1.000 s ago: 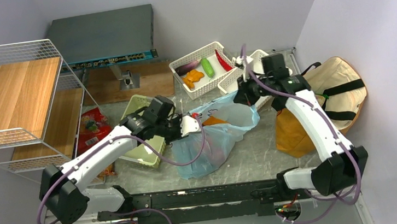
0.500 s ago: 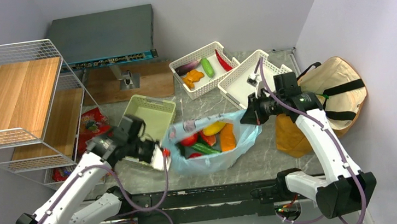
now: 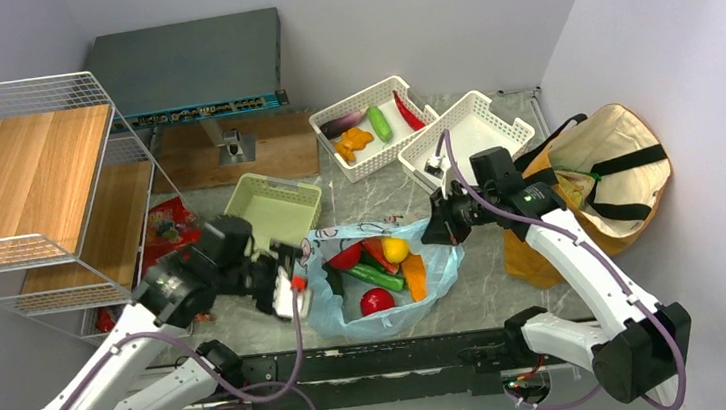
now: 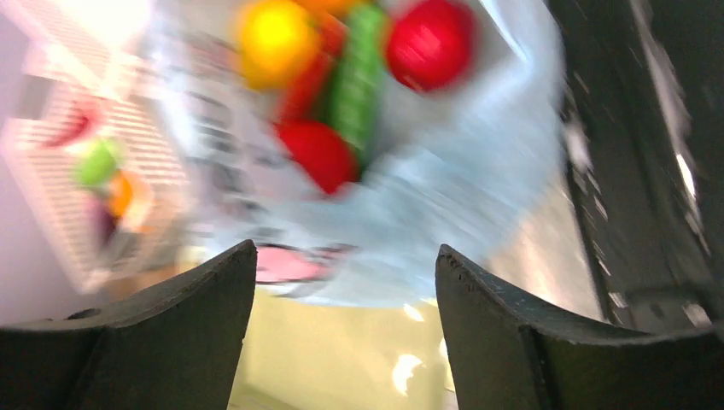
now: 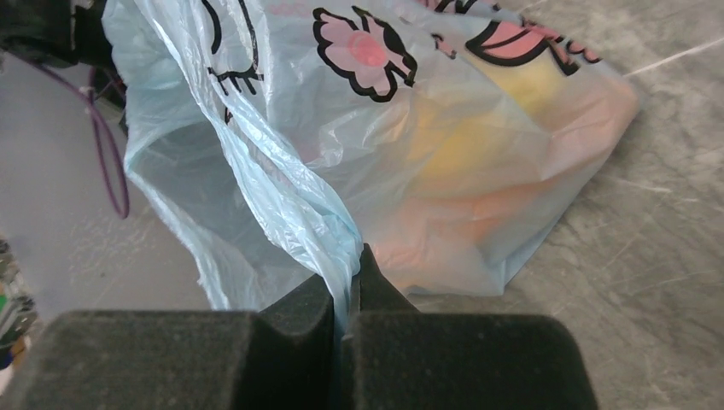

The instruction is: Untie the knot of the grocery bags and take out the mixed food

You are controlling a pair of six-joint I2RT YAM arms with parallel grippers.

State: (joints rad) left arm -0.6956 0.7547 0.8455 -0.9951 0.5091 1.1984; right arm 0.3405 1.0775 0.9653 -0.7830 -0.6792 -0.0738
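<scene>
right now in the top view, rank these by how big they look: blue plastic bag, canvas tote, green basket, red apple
1. canvas tote, partly hidden
2. blue plastic bag
3. green basket, partly hidden
4. red apple

light-blue bag (image 3: 342, 320): open, lying centre | inside: mango (image 3: 395, 249), apple (image 3: 376, 301), cucumber (image 3: 378, 276), carrot (image 3: 413, 276) | brown tote (image 3: 604, 137): far right, mouth open

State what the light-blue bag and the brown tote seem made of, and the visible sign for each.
The light-blue bag: thin plastic film, glossy and translucent; it crinkles, and colours show through. The brown tote: probably canvas, matte and opaque, with soft folds; weave too small to see.
</scene>
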